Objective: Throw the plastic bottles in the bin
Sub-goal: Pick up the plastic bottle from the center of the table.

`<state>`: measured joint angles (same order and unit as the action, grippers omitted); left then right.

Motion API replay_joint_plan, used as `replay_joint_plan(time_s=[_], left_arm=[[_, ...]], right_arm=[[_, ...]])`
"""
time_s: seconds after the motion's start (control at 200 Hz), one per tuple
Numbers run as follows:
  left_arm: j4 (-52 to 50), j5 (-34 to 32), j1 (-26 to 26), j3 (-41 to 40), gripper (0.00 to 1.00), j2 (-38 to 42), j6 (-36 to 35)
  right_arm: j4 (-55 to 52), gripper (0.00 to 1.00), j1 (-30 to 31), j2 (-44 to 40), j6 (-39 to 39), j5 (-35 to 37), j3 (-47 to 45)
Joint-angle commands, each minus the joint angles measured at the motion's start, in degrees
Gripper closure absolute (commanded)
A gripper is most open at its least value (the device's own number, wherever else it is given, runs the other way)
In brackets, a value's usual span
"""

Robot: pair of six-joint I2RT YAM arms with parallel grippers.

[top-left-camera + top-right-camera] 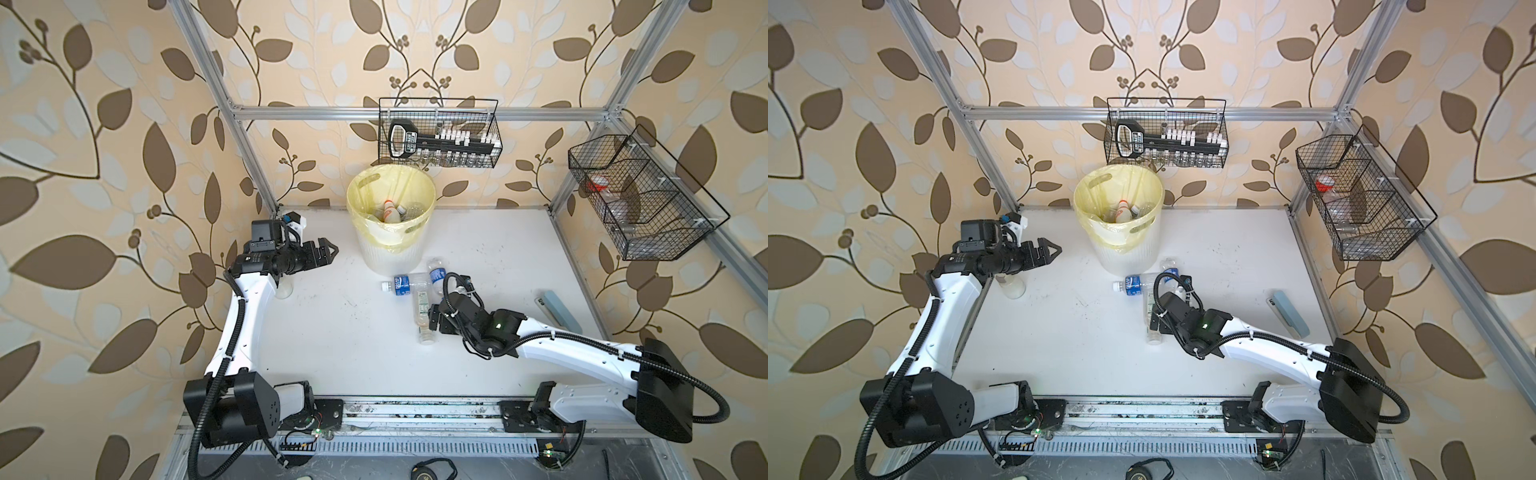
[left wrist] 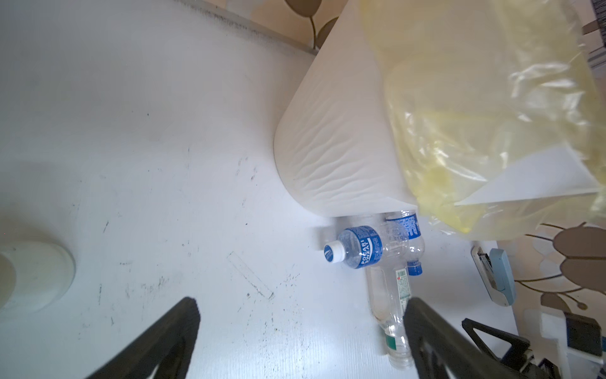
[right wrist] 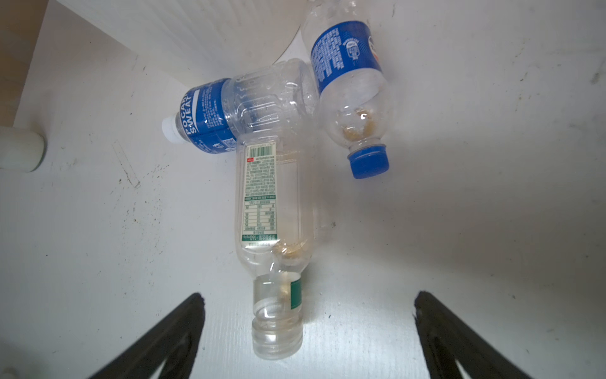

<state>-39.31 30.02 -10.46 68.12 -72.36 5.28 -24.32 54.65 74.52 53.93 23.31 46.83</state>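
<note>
Spread right gripper faces a near-empty clear bottle, likely light, crushable, slippery, best pinched mid-body; left gripper also spread.

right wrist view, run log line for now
right claw: open, empty, facing clear bottle cap | left claw: open, empty | also on table: Pocari Sweat bottle, blue-cap bottle | bin: holds bottles

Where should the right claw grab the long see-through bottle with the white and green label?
Probably around the labelled middle of the see-through bottle, coming down from above and squeezing its two long sides. It lies flat, cap end toward the open right claw, with bare table on both sides there. Its far end touches the white-capped bottle, so gripping there could bump it.
</note>
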Motion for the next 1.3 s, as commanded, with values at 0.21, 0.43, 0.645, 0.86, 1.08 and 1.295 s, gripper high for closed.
replay_joint_plan(time_s=[0.21,0.43,0.645,0.86,1.08,1.295], left_arm=[[0.32,-2.05,-2.06,-6.79,0.01,0.94,-10.5],[3.11,-3.48,-2.11,-12.3,0.01,6.36,-13.97],[1.15,1.54,-2.24,-12.74,0.01,3.7,-14.24],[1.16,-0.13,-3.24,-12.48,0.01,4.23,-13.88],[-0.47,2.0,-4.75,-11.83,0.01,3.56,-14.51],[-0.61,2.78,-5.37,-11.72,0.01,2.29,-14.27]], right_arm=[[-0.99,0.0,3.02,7.16,0.12,-1.77,1.89],[1.13,0.0,4.0,9.81,0.32,-3.0,1.09],[3.69,0.0,4.05,12.54,0.24,-4.12,1.94],[1.38,0.03,3.79,17.5,0.99,-3.72,5.56],[-0.47,0.07,4.14,21.4,1.13,-3.82,8.0],[0.76,0.12,4.35,22.14,1.88,-4.05,7.91]])
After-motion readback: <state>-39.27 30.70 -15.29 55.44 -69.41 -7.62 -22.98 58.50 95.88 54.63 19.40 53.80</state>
